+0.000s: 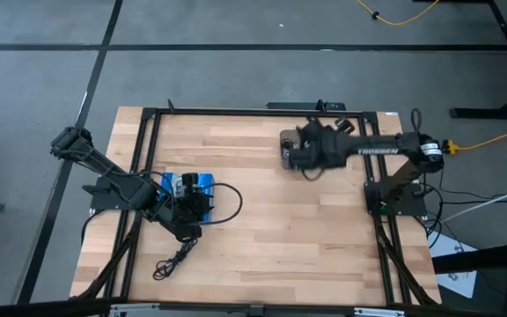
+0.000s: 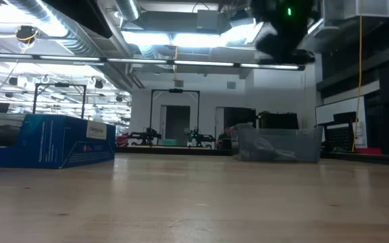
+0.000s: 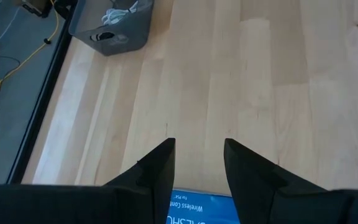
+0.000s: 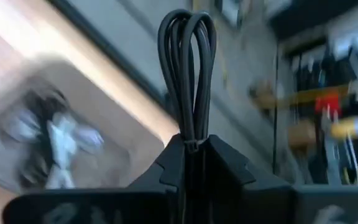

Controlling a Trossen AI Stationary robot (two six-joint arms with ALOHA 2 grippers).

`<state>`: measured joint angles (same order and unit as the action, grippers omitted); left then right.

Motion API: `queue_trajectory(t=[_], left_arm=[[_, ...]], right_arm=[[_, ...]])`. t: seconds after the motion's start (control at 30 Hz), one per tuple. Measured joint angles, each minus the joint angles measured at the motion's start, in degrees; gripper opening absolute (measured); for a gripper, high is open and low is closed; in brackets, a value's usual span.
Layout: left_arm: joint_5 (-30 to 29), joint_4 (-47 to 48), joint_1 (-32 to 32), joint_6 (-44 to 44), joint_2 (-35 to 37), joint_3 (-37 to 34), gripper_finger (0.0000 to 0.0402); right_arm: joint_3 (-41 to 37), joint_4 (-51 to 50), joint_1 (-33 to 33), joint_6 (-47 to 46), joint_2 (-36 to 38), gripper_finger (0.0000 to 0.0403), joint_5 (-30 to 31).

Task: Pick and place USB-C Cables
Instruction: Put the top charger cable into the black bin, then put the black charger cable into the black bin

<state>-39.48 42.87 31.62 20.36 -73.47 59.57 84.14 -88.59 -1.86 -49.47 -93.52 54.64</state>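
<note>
My right gripper [image 4: 191, 140] is shut on a black bundled USB-C cable [image 4: 188, 62], whose looped end sticks out past the fingertips. In the high view this gripper [image 1: 304, 154] is raised over the grey bin [image 1: 287, 145] near the table's far edge. White cables [image 4: 58, 140] lie in that bin [image 3: 110, 28]. My left gripper [image 3: 197, 142] is open above a blue box [image 3: 194, 208] on the table's left side [image 1: 192, 210]. Another black cable [image 1: 174, 258] lies flat on the table near the near-left corner. My right gripper pinches the black cable bundle between its two fingers, just by its small tie [image 4: 193, 145]. The fingers lie along the bundle. Its looped end [image 4: 188, 25] stands out beyond the fingertips, and the rest is hidden between the fingers. The cable is lifted clear of the table.
The blue box [image 2: 46, 138] sits at the table's left and the bin [image 2: 279, 145] at the far right of centre. A dark frame [image 1: 236, 112] runs round the table. Bare wood [image 1: 306, 238] spreads across the middle and near right. A yellow cord [image 1: 491, 136] lies off the table.
</note>
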Motion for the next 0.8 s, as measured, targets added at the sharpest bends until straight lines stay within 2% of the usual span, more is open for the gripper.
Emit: queue_trajectory(t=[0.1, 0.2, 0.4, 0.5, 0.7, 0.8], left_arm=[[0.00, -0.04, 0.00, 0.00, 0.00, 0.00, 0.0131], [-0.02, -0.06, 0.00, 0.00, 0.00, 0.00, 0.0131], [-0.02, -0.08, 0.00, -0.02, -0.02, 0.00, 0.0131], [-0.02, -0.07, 0.00, -0.02, -0.02, 0.00, 0.0131], [-0.02, -0.07, 0.00, -0.02, -0.02, 0.00, 0.0131], [-0.02, -0.07, 0.01, -0.02, -0.02, 0.00, 0.0131]], right_arm=[[-4.21, 3.69, -6.66, 7.74, 0.95, 0.0049, -9.13], [-8.92, 13.00, -10.91, 18.66, 1.51, 0.0049, -16.78], [-15.98, 34.58, -15.20, 35.16, 1.71, 0.0049, -22.10], [-18.42, 38.43, -15.72, 37.94, 1.80, 0.0055, -24.09], [-20.76, 37.61, -15.72, 35.53, 1.80, 0.0167, -22.86], [-20.48, 36.48, -15.72, 34.66, 1.80, 0.0204, -22.89]])
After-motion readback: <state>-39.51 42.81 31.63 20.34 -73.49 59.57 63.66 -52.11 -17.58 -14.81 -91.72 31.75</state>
